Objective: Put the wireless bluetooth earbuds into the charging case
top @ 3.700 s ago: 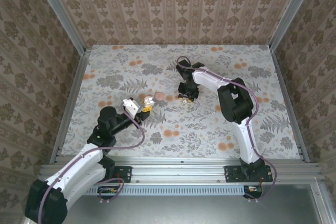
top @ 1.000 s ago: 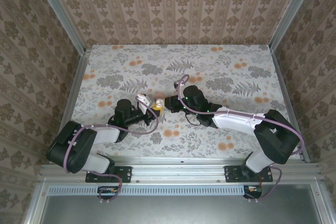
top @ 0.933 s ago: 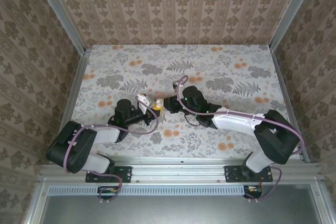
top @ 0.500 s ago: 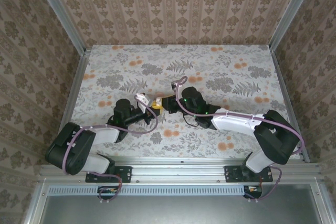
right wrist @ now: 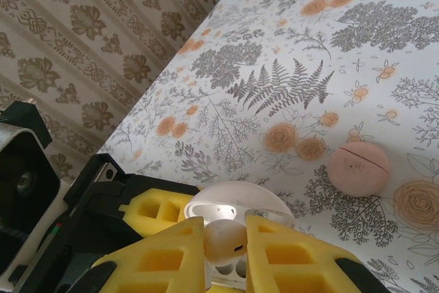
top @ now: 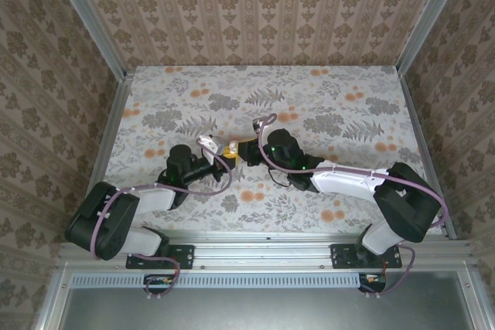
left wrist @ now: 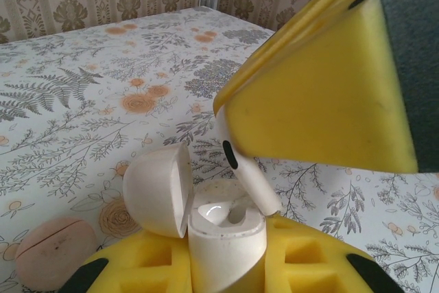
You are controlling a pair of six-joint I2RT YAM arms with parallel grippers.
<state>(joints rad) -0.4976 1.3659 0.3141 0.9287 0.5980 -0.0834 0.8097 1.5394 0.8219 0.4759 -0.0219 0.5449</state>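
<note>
Top external view: mid-table, well apart from the side rails (top: 108, 144), the left gripper (top: 224, 152) clamps the open charging case (left wrist: 226, 241) upright. The right gripper (top: 244, 150), pinched narrowly on one earbud (left wrist: 243, 169), holds its stem tip at the case's mouth. A pink disc (right wrist: 358, 168) lies near; bare table (top: 325, 113) beyond.

The table (top: 348, 121) is showing grey ferns and orange blossoms, the walls (top: 255, 5) tan damask stripes. The case (left wrist: 223, 245) and earbud (left wrist: 250, 180) are looking white, the disc (right wrist: 358, 169) salmon-pink, the pads (left wrist: 322, 94) yellow.

The earbud (left wrist: 245, 173) and charging case (left wrist: 226, 245) are smooth glossy white plastic, the pads (left wrist: 322, 101) matt yellow rubber or plastic.
</note>
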